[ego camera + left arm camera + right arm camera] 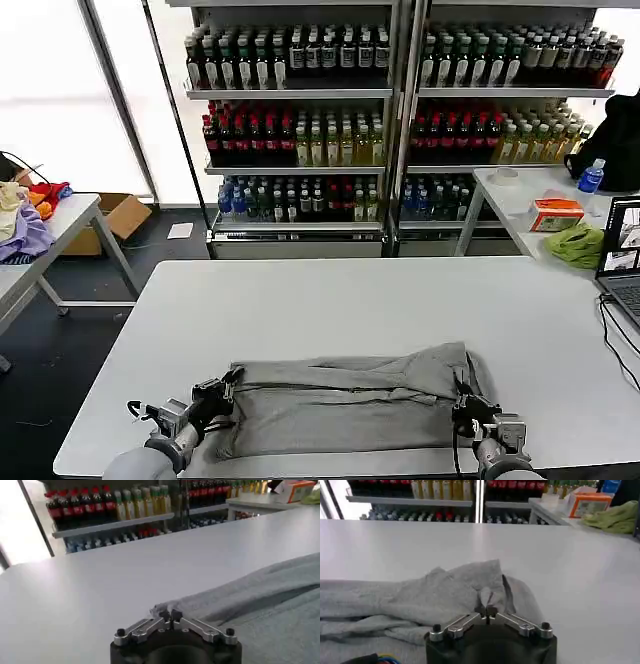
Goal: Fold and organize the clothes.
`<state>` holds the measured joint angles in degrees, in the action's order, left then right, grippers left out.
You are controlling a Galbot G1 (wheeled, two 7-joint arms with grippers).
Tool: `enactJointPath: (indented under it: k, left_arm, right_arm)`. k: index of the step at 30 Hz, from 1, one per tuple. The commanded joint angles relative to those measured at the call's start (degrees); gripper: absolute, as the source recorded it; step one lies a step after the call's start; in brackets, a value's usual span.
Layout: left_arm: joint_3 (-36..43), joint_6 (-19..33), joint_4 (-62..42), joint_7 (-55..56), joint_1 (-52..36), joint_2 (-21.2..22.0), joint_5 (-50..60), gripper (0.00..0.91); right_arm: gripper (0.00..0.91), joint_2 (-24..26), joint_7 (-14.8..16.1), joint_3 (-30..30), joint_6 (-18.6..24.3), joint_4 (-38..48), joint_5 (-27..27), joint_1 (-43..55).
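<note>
A light grey shirt (345, 395) lies spread on the white table (330, 300) near its front edge, its far part folded over itself. My left gripper (226, 385) is at the shirt's left corner, shut on the grey cloth (215, 605) there. My right gripper (464, 400) is at the shirt's right edge, shut on a raised pinch of the cloth (465, 587). In the left wrist view my left gripper (170, 614) holds a small bunched tip of fabric. In the right wrist view my right gripper (489, 612) holds a fold that stands up from the table.
Shelves of bottled drinks (390, 110) stand behind the table. A side table at the right holds an orange box (556, 213), a green cloth (577, 243) and a laptop (622, 255). Another table with coloured clothes (25, 225) stands at the left.
</note>
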<state>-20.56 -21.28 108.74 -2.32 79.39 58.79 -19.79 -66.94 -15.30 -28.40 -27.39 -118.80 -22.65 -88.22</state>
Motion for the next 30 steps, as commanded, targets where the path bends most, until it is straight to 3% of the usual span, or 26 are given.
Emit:
enactJointPath:
  k: [1,7,14,24,30]
  left_arm:
    - [0.3,0.0,0.1,0.8,-0.3,0.7,0.5,0.907]
    - [-1.2,-0.2,3.2,2.3,0.1,1.1,0.4,0.907]
    - [-4.7,-1.1,10.5,4.2,3.0,2.2,-0.8,0.907]
    - [-5.7,-3.7,10.8,8.1,5.8,12.1,-3.5,0.907]
    - [-4.6,-4.0,9.3,8.5,6.2,15.6,-3.0,0.907]
  right_arm:
    - [0.907,0.4,0.5,1.5,0.2,1.4,5.5,-0.9]
    - [0.907,-0.2,0.2,1.5,1.5,2.0,5.8,0.0]
    - [0.907,0.2,-0.6,-4.4,2.0,-9.5,1.3,-1.3]
    - [0.907,1.6,-0.9,-5.1,0.6,-12.1,-2.5,3.1]
    - [0.907,2.3,-1.1,-4.9,0.8,-11.7,-2.9,3.2]
